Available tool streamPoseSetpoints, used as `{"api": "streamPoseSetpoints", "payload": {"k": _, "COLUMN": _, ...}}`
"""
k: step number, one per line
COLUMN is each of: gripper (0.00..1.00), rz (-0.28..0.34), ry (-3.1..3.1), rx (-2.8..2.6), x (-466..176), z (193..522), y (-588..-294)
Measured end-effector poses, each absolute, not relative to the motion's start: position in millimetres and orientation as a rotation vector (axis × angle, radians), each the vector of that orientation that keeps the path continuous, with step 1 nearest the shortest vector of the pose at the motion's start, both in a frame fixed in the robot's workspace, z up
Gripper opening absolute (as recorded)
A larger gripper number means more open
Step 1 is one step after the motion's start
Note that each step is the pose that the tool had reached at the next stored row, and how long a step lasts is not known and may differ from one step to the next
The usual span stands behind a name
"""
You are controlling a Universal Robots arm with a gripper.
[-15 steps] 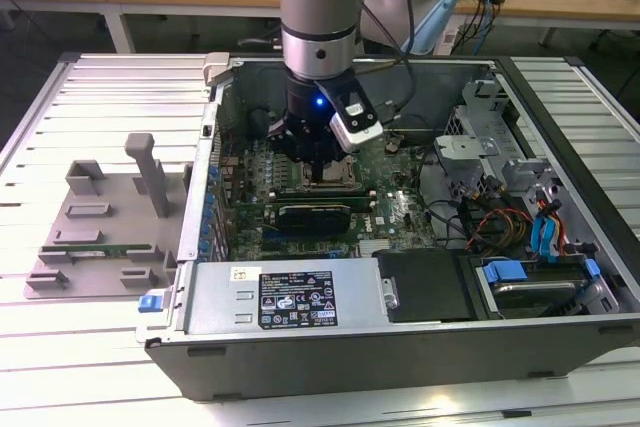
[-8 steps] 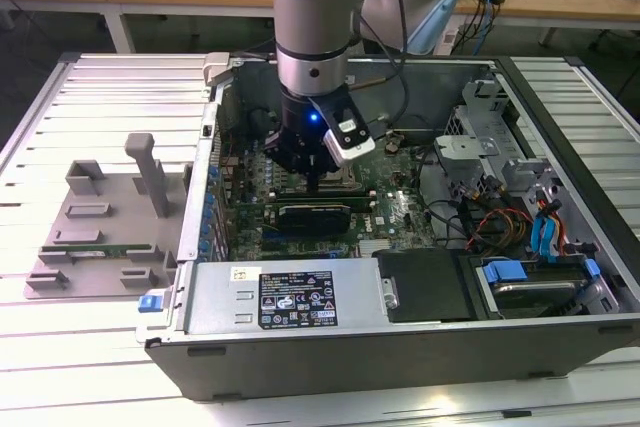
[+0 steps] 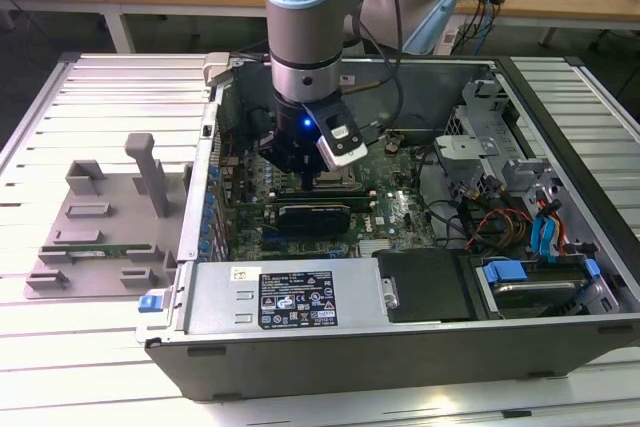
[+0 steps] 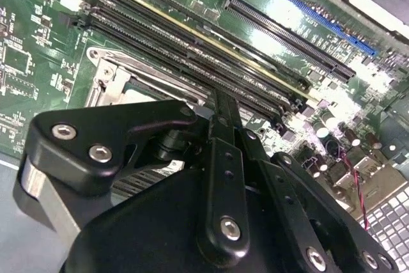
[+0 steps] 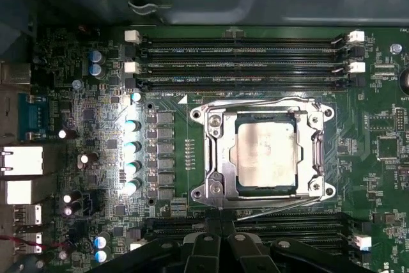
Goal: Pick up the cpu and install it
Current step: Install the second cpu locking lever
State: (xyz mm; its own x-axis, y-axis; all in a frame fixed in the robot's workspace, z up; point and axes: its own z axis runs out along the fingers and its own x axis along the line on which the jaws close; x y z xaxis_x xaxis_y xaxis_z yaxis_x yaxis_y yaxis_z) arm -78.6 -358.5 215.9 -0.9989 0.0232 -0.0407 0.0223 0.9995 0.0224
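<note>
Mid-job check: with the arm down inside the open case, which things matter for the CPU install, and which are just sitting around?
Part of the job:
- flat square silver-topped cpu, lying in its socket
- metal socket frame around it
- black gripper, hovering beside the socket
- green motherboard

Just lying about:
- grey plastic fixture tray on the table outside the case
- empty black memory slots
- blue drive latch

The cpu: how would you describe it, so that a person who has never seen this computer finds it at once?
Look inside the open computer case at the green board under the robot's claw. In the first wrist view a silver metal frame lies between two groups of long black slots. The cpu is the flat square with a dull silver top inside that frame, the one plain metal plate among dark, narrow parts.
</note>
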Motion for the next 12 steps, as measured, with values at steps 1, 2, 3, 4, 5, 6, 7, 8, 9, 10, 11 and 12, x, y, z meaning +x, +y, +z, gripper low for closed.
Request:
{"api": "streamPoseSetpoints", "payload": {"k": 1, "gripper": 0.11, "rz": 0.041, "ry": 3.1, "rx": 0.036, "x": -79, "z": 216, "y": -359}}
{"api": "streamPoseSetpoints", "payload": {"k": 2, "gripper": 0.11, "rz": 0.048, "ry": 3.1, "rx": 0.036, "x": -79, "z": 215, "y": -359}}
{"api": "streamPoseSetpoints", "payload": {"k": 3, "gripper": 0.11, "rz": 0.055, "ry": 3.1, "rx": 0.036, "x": -79, "z": 215, "y": -360}}
{"api": "streamPoseSetpoints", "payload": {"k": 4, "gripper": 0.11, "rz": 0.059, "ry": 3.1, "rx": 0.036, "x": -79, "z": 215, "y": -360}}
{"api": "streamPoseSetpoints", "payload": {"k": 5, "gripper": 0.11, "rz": 0.068, "ry": 3.1, "rx": 0.036, "x": -79, "z": 215, "y": -361}}
{"api": "streamPoseSetpoints", "payload": {"k": 6, "gripper": 0.11, "rz": 0.078, "ry": 3.1, "rx": 0.036, "x": -79, "z": 215, "y": -362}}
{"api": "streamPoseSetpoints", "payload": {"k": 7, "gripper": 0.11, "rz": 0.09, "ry": 3.099, "rx": 0.036, "x": -79, "z": 215, "y": -364}}
{"api": "streamPoseSetpoints", "payload": {"k": 8, "gripper": 0.11, "rz": 0.098, "ry": 3.099, "rx": 0.037, "x": -79, "z": 215, "y": -365}}
{"api": "streamPoseSetpoints", "payload": {"k": 9, "gripper": 0.11, "rz": 0.102, "ry": 3.099, "rx": 0.037, "x": -79, "z": 215, "y": -366}}
{"api": "streamPoseSetpoints", "payload": {"k": 10, "gripper": 0.11, "rz": 0.117, "ry": 3.099, "rx": 0.037, "x": -79, "z": 215, "y": -367}}
{"api": "streamPoseSetpoints", "payload": {"k": 11, "gripper": 0.11, "rz": 0.131, "ry": 3.098, "rx": 0.037, "x": -80, "z": 215, "y": -368}}
{"api": "streamPoseSetpoints", "payload": {"k": 12, "gripper": 0.11, "rz": 0.132, "ry": 3.098, "rx": 0.037, "x": -80, "z": 215, "y": -369}}
